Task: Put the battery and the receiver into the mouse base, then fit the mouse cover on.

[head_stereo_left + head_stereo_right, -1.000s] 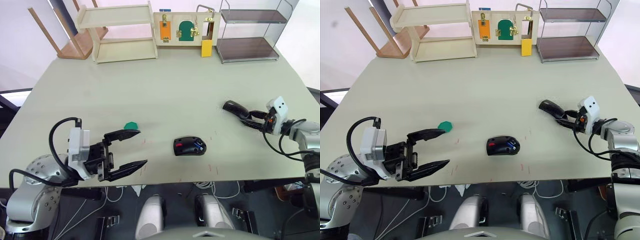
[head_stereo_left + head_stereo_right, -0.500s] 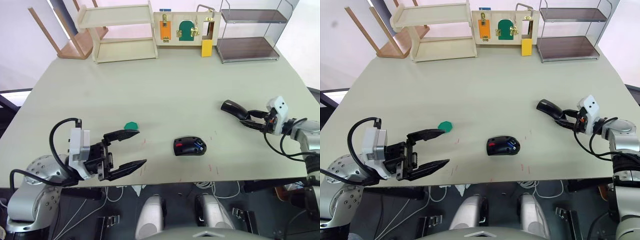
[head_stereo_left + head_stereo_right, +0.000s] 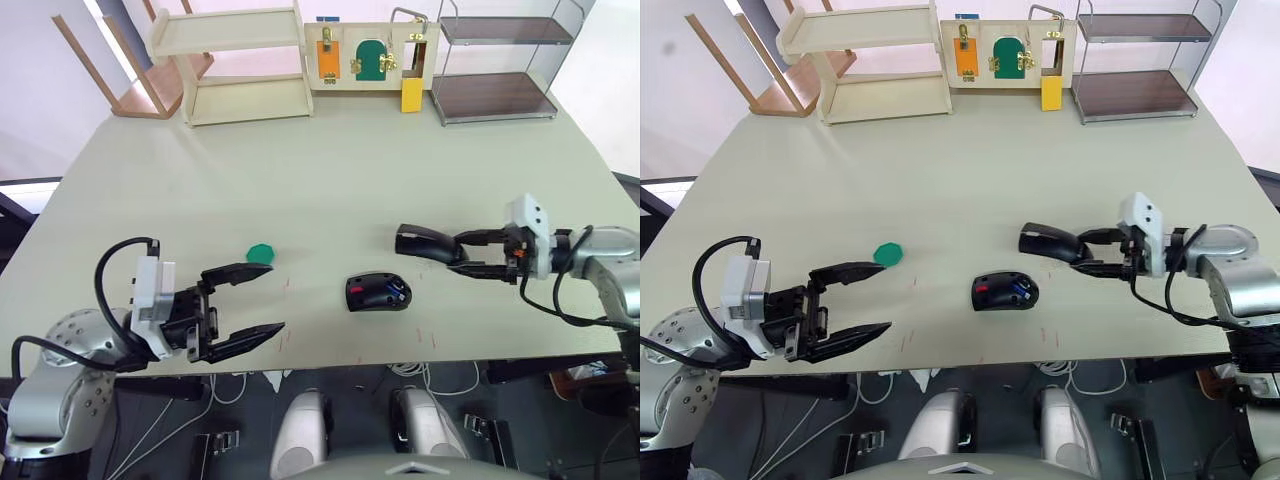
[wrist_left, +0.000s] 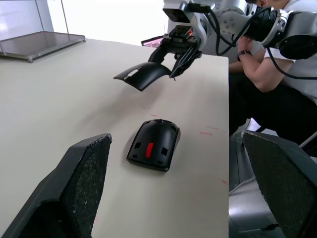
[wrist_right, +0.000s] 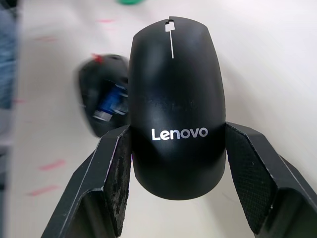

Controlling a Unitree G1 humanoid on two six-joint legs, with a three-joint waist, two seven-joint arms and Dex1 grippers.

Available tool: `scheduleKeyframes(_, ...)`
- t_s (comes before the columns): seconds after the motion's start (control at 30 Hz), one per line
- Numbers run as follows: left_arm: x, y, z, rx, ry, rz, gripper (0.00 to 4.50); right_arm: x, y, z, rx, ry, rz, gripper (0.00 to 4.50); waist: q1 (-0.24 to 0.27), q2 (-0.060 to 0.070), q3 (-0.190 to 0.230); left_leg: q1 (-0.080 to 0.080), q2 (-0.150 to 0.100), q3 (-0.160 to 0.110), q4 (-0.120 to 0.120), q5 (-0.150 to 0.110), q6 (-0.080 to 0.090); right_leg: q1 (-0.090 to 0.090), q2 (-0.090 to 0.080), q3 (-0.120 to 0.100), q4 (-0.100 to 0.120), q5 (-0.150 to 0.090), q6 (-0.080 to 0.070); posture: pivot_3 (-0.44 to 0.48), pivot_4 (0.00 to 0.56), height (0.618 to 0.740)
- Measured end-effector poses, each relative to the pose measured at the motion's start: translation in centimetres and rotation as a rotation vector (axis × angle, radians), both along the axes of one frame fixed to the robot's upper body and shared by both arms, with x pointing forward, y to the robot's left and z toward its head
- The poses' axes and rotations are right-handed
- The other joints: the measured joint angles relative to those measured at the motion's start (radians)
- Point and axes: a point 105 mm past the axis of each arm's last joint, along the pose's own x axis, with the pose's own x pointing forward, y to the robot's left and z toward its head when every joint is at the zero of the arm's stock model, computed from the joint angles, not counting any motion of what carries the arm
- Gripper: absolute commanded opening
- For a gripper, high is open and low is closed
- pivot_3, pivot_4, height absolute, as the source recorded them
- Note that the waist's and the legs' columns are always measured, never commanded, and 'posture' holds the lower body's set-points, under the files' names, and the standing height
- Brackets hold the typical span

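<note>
Above the table, the right gripper (image 3: 468, 256) had carried the mouse cover (image 3: 419, 242), pinched between its fingers, nearer the mouse base (image 3: 378, 292); fitting seemed next. The left gripper (image 3: 245, 306) waited wide open.

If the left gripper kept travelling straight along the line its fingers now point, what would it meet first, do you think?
Most likely the mouse base: it lies on the table straight ahead between the open left gripper fingers. The mouse cover, held in the right gripper, hangs farther along and seemingly higher, though depth is uncertain.
</note>
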Motion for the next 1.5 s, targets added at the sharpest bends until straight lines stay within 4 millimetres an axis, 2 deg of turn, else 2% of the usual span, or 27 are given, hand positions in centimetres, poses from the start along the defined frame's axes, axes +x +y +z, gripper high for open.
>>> scheduleKeyframes(0.23,0.1,0.7,-0.1,0.017,0.015,-0.005,4.50,-1.5,3.8,0.7,-0.043,0.025,0.132,2.30,0.000,-0.001,0.000,0.000,0.000,0.001,0.000,0.000,0.000,-0.001,0.000,0.000,0.000,0.000,0.000,0.000,0.150,0.740)
scheduleKeyframes(0.6,0.4,1.0,0.0,0.052,-0.003,-0.014,4.50,-1.5,6.5,-0.4,-0.231,0.013,0.157,2.30,0.000,-0.002,0.001,-0.001,0.000,0.001,-0.001,0.000,0.000,-0.002,-0.001,0.000,0.000,-0.001,-0.002,0.000,0.150,0.740)
scheduleKeyframes(1.07,0.6,1.3,-0.2,0.070,0.006,-0.015,4.50,-1.4,6.9,-1.6,-0.367,0.032,0.132,2.30,0.000,-0.002,0.002,-0.002,0.001,0.001,-0.001,0.000,0.000,-0.003,-0.001,-0.001,0.000,-0.001,-0.002,0.000,0.150,0.740)
scheduleKeyframes(1.3,0.6,1.2,-0.1,0.071,0.004,-0.020,4.50,-0.8,7.4,-1.1,-0.390,-0.008,0.142,2.30,-0.001,-0.002,0.002,-0.001,0.001,0.001,-0.001,0.000,0.000,-0.004,-0.001,-0.001,0.000,-0.001,-0.002,0.000,0.150,0.740)
scheduleKeyframes(1.5,0.6,1.3,-0.2,0.071,0.005,-0.019,4.50,-0.8,7.4,-1.6,-0.416,0.008,0.154,2.30,0.000,-0.002,0.002,-0.002,0.001,0.002,-0.001,0.000,0.000,-0.003,-0.001,-0.001,0.000,-0.001,-0.002,0.000,0.150,0.740)
